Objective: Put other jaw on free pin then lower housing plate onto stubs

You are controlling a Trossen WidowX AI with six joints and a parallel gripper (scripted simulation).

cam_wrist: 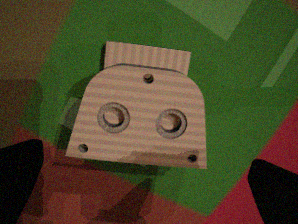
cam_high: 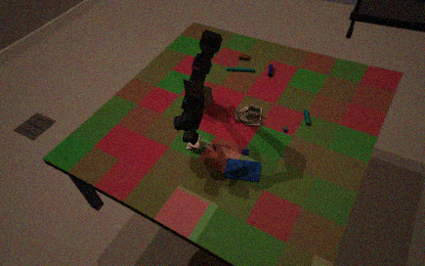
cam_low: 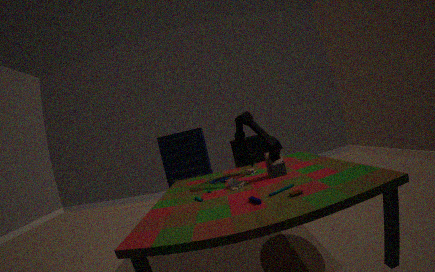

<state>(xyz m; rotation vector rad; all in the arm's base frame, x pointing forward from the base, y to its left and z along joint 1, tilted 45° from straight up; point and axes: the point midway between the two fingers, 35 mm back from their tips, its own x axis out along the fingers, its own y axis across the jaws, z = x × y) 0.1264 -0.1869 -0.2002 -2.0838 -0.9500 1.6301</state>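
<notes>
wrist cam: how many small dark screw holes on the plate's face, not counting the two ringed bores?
3. On the housing plate: one near the middle of its rounded top edge, one in its lower left corner, one in its lower right. None looks hidden.

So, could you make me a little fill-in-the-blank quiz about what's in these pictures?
1. The gripper's two fingers stand ____, not shut.
2. The housing plate shows ____ large round holes.
3. The rectangular block near the arm is ____.

Missing words: open; two; blue
</notes>
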